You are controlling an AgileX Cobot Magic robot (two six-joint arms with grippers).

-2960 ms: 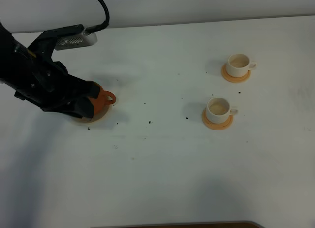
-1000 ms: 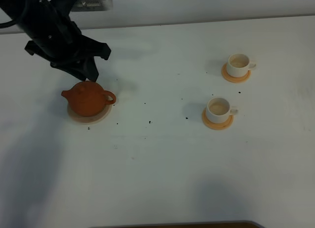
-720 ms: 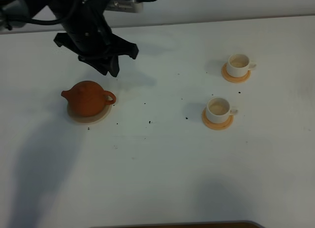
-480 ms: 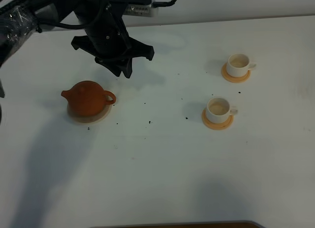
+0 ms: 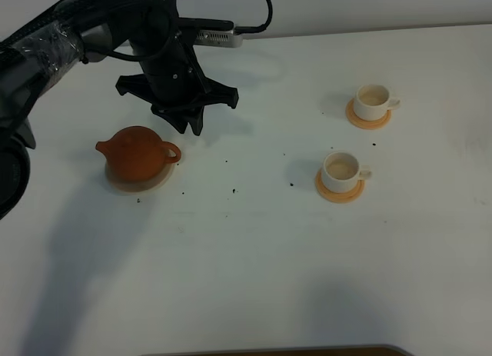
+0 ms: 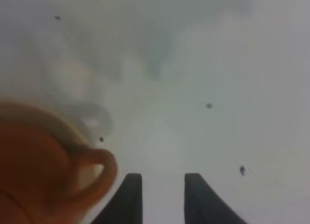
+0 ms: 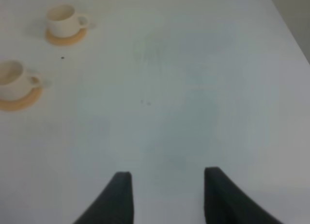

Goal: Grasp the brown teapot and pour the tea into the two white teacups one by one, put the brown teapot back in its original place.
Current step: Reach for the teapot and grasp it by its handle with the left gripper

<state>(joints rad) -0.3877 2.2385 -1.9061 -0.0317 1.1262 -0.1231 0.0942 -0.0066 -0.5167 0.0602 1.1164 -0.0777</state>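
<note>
The brown teapot (image 5: 135, 151) stands upright on the pale round saucer (image 5: 151, 184) at the table's left, spout to the left and loop handle (image 5: 170, 151) to the right. My left gripper (image 5: 191, 125) hovers just behind and right of the handle, apart from it. In the left wrist view its gripper (image 6: 162, 176) is open, with bare table between the fingers and the teapot (image 6: 34, 171) beside them. The two white teacups (image 5: 373, 98) (image 5: 341, 168) sit on orange-tan coasters at the right. My right gripper (image 7: 167, 173) is open over bare table, cups (image 7: 62, 19) (image 7: 12, 79) off to one side.
Small dark specks (image 5: 234, 191) are scattered on the white table between the teapot and the cups. The table's back edge meets a pale wall (image 5: 346, 6). A dark strip (image 5: 269, 351) runs along the front edge.
The left gripper let go of the teapot on its saucer, rose, swung right and back, then came down. The teapot and cups have not moved.
</note>
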